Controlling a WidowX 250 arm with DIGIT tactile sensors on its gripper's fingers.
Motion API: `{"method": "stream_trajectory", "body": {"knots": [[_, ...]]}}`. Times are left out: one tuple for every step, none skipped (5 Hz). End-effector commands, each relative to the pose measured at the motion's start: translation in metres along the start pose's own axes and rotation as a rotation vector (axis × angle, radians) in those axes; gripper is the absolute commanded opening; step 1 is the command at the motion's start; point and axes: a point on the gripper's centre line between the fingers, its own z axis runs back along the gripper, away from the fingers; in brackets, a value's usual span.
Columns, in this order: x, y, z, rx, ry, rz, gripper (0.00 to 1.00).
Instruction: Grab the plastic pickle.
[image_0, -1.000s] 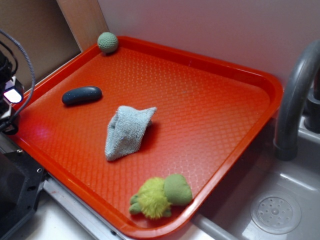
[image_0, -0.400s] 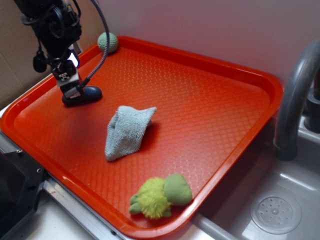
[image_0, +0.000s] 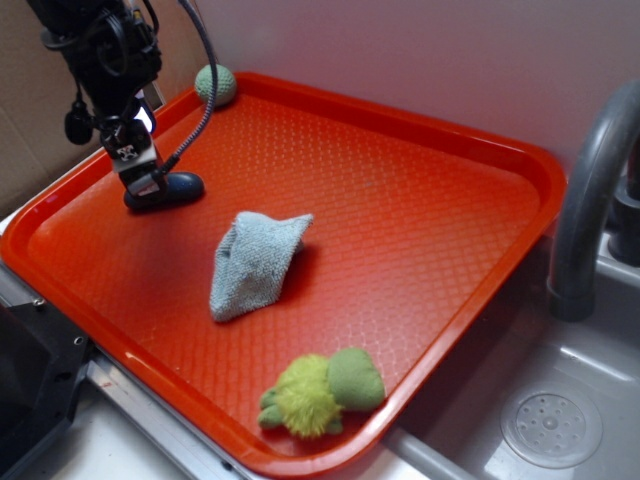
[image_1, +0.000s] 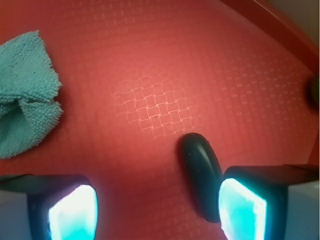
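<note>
Hardly shifted since before, the pincer (image_1: 155, 207) stands spread, its fingers above the plastic pickle (image_1: 201, 172).

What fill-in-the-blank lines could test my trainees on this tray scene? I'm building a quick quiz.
1. The gripper stands ____, fingers wide apart.
2. The plastic pickle lies on the ____-coloured tray.
3. The blue-grey cloth sits between the pickle and the ____ plush toy.

Missing words: open; red; yellow-green

The arm is black, with a grey braided cable looping from it. Its hand (image_0: 150, 185) has black fingers (image_1: 260, 200) with glowing cyan-white pads. A white marked patch shows on its side.
</note>
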Motion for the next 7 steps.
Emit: {"method": "stream_trajectory", "body": {"knots": [[0.011, 0.007, 0.006, 0.025, -0.035, 0.01, 1.0], [0.003, 0.021, -0.005, 0.077, -0.037, -0.03, 1.0], [-0.003, 0.028, -0.015, 0.048, -0.024, -0.049, 1.0], [-0.012, 0.047, -0.033, 0.015, 0.016, -0.021, 1.0], [-0.006, 0.051, -0.051, 0.006, 0.038, -0.058, 1.0], [-0.004, 0.044, -0.078, -0.004, 0.063, -0.103, 1.0], [-0.005, 0.031, -0.083, 0.006, 0.05, -0.118, 0.0]]}}
